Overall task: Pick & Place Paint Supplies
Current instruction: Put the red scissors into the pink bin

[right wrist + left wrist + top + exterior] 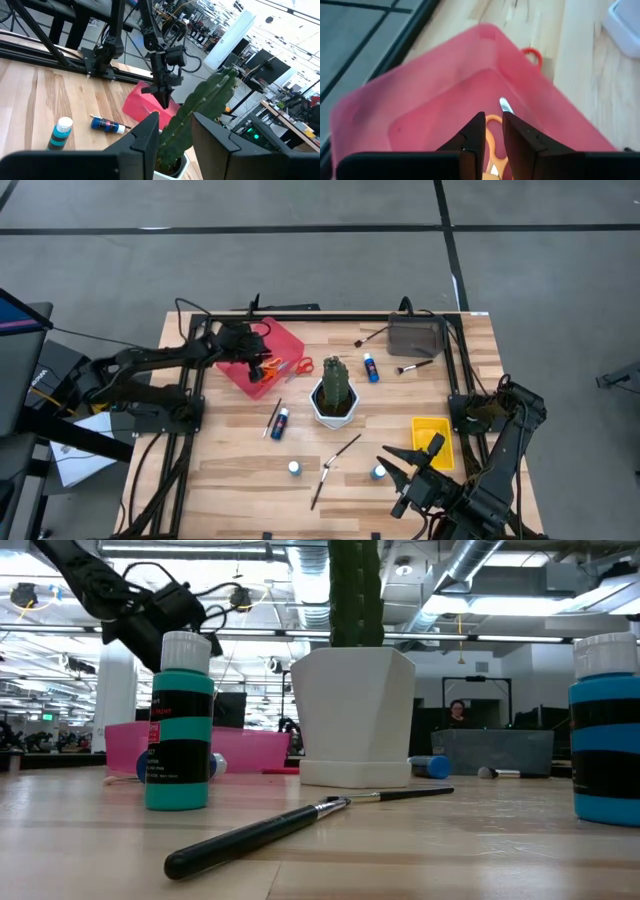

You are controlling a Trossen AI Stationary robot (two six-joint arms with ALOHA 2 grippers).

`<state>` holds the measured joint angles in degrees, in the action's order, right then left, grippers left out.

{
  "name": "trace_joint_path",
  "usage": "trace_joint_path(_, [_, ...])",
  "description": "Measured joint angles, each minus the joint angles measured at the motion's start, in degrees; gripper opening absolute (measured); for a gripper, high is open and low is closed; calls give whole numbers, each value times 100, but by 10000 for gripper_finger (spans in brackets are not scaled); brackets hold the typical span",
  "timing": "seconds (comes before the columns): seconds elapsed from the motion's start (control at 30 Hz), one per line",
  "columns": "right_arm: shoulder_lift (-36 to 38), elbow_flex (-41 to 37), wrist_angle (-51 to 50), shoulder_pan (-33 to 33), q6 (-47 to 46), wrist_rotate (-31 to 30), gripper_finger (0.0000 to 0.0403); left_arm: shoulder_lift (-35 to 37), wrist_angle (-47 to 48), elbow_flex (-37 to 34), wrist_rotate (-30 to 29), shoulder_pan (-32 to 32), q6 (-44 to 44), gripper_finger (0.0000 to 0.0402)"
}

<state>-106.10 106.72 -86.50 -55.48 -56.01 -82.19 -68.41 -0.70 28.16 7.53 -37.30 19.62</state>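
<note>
My left gripper (258,363) hangs over the pink bin (280,345) at the far left, nearly shut and empty above a pair of orange-handled scissors (493,131). It also shows in the right wrist view (163,95). A second pair of scissors (298,366) lies at the bin's right corner. Two blue bottles stand upright near the front (295,468) (378,472), and two lie on their sides (281,420) (370,367). Dark brushes lie on the table (335,460) (414,365). My right gripper (405,470) is open and empty near the front edge. My left gripper has nothing between its two fingers (475,134). The scissors lie in the bin, the orange handle loop (493,122) seen through the gap between the fingers. The fingers point down into the bin.
A green cactus in a white pot (335,392) stands mid-table. A grey bin (415,335) stands at the far right, a yellow bin (432,442) near my right gripper. More brushes (371,335) lie by the grey bin and the left bottle (273,418). A person (457,712) is far behind.
</note>
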Motion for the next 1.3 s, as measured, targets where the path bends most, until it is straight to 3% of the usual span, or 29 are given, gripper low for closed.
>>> trace_joint_path(0.43, [0, 0, 0, 0, 0, 28, 108, 877, -15, -2, -16, 1001, 40, 61])
trace_joint_path(0.6, [0, 0, -2, 2, -1, 114, 108, 915, -128, -4, -449, 1500, 428, 61])
trace_joint_path(0.93, [0, 0, -9, 2, 0, 120, 108, 219, -680, 43, -2745, 2970, 1536, 61])
trace_joint_path(1.17, [0, 0, -28, 2, 0, 138, 108, -427, -544, 708, -2845, 3167, 2007, 61])
trace_joint_path(1.3, [-1, 0, -32, 2, -1, 181, 108, -851, 289, 1320, -2778, 2976, 2092, 61])
